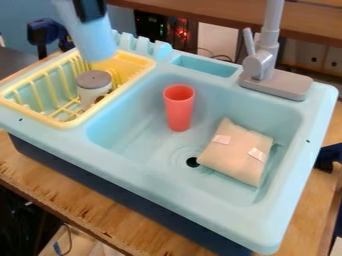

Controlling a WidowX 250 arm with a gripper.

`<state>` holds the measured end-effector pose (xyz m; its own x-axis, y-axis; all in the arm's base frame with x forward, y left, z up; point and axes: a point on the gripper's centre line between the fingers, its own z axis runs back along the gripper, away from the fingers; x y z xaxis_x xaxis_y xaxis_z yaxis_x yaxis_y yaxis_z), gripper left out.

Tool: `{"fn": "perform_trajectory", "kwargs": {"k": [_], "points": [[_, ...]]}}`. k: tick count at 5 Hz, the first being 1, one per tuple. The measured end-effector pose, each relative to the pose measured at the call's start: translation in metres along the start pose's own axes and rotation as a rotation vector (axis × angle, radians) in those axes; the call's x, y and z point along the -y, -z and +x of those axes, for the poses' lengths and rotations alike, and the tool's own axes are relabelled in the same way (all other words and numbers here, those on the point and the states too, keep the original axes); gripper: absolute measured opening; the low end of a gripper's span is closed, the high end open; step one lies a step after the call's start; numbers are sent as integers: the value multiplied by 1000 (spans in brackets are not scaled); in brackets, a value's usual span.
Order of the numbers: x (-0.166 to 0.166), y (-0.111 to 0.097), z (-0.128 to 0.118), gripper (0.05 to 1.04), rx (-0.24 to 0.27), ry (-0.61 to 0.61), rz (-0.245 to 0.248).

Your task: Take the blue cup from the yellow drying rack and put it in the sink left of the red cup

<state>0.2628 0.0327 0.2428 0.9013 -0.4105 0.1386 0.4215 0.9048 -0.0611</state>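
At the upper left, the black gripper (91, 11) is shut on a tall light-blue object (95, 39), which hangs slightly tilted over the back of the yellow drying rack (75, 121). Just below it in the rack stands a white container with a grey top (93, 80). A red cup (179, 107) stands upright in the light-blue sink (137, 137), towards its back. Right of the drain lies a beige cloth-like pouch (235, 152) with two pale patches.
A grey faucet (260, 65) rises from the back right of the sink unit, beside a small recessed tray (207, 65). Upright light-blue slots (143, 46) line the back edge behind the rack. Blue clamps (47, 32) are at the back left and right edge.
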Motion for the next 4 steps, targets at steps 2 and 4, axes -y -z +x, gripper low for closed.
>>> {"fn": "perform_trajectory", "kwargs": {"k": [2, 4], "points": [[16, 38, -15, 88, -81, 66, -87], [24, 60, -31, 88, -94, 102, -105]]}}
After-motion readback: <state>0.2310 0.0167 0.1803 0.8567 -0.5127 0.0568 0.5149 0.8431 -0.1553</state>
